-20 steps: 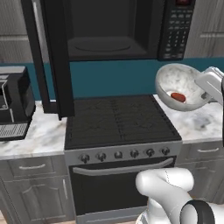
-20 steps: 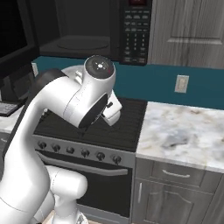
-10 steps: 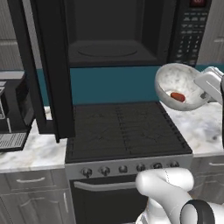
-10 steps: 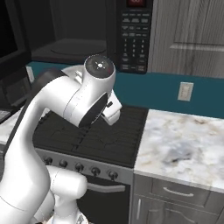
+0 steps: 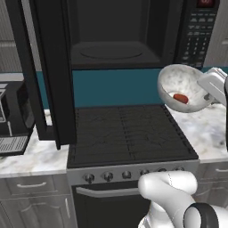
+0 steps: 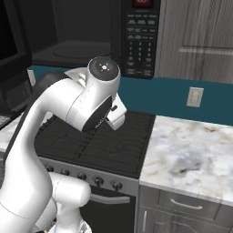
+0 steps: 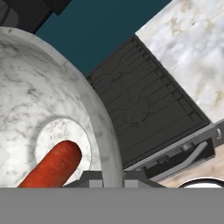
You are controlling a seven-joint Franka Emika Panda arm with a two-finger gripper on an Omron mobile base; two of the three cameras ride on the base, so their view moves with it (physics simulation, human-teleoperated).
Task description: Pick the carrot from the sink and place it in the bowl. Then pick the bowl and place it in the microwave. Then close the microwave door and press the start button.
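My gripper (image 5: 204, 91) is shut on the rim of the white-grey marbled bowl (image 5: 180, 87) and holds it in the air, tilted, above the stove's right rear corner. The short orange-red carrot (image 5: 180, 98) lies inside the bowl (image 7: 39, 105), and the hand view shows this carrot (image 7: 52, 166) close up beside the gripper (image 7: 111, 179). The black microwave (image 5: 116, 40) hangs above the stove with its dark cavity exposed. Its door (image 5: 49, 75) is swung wide to the left. The keypad (image 5: 196, 35) sits right of the cavity, just above the bowl. The sink is out of view.
A black stove (image 5: 129, 133) with knobs lies under the microwave. Marble counter (image 6: 191, 154) runs to its right, below a wall outlet (image 6: 195, 97). A dark coffee machine (image 5: 11, 116) stands on the left counter, beside the open door's lower edge.
The base has driven, so the whole scene has shifted and the microwave looms larger and more central. The bowl with the carrot stays gripped at the same spot beside the arm.
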